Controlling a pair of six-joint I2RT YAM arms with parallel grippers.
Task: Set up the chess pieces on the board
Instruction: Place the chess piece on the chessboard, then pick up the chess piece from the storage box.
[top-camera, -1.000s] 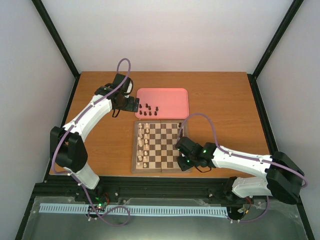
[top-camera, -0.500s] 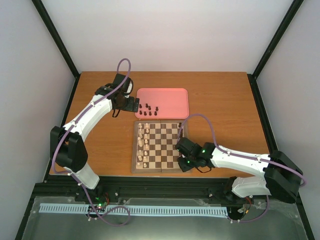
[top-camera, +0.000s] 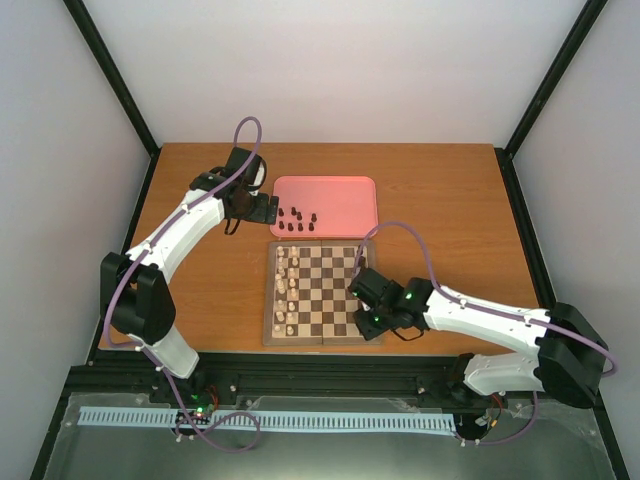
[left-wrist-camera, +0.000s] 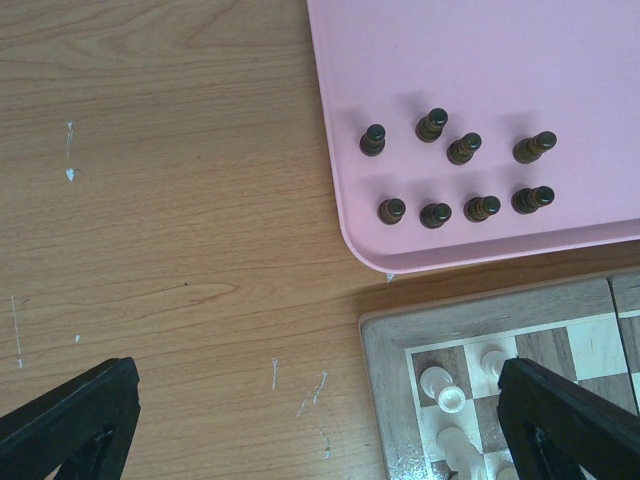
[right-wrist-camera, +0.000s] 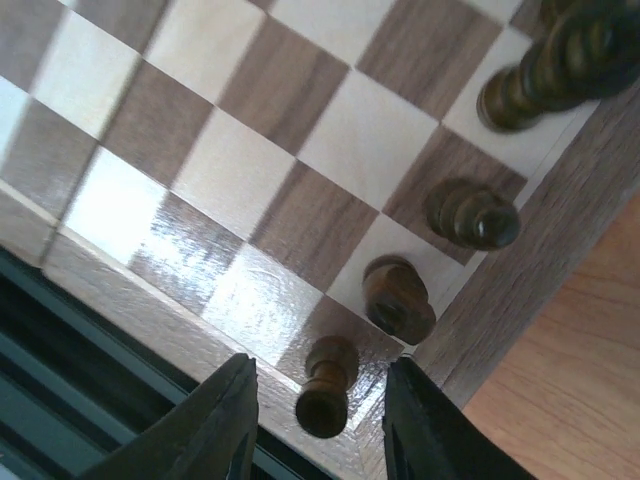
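Observation:
The board (top-camera: 322, 292) lies mid-table, with cream pieces along its left columns. Several dark chess pieces (top-camera: 297, 217) stand on the pink tray's near-left part; they also show in the left wrist view (left-wrist-camera: 452, 178). My left gripper (top-camera: 272, 209) hovers open and empty over the table beside the tray (left-wrist-camera: 320, 430). My right gripper (top-camera: 366, 324) is at the board's near-right corner. In the right wrist view its fingers (right-wrist-camera: 322, 420) are open, either side of a dark piece (right-wrist-camera: 328, 385) that stands upright on the corner square, not touching it. More dark pieces (right-wrist-camera: 472, 215) line that edge of the board (right-wrist-camera: 250, 110).
The pink tray (top-camera: 345, 192) sits just behind the board, its near edge close to the board's far border (left-wrist-camera: 390, 335). Cream pieces (left-wrist-camera: 441, 387) stand at the board's far-left corner. A black rail (right-wrist-camera: 60, 400) runs right beside the board's near edge.
My right gripper has opened slightly at the board's near-right corner. The left arm and the pieces on the tray have not moved.

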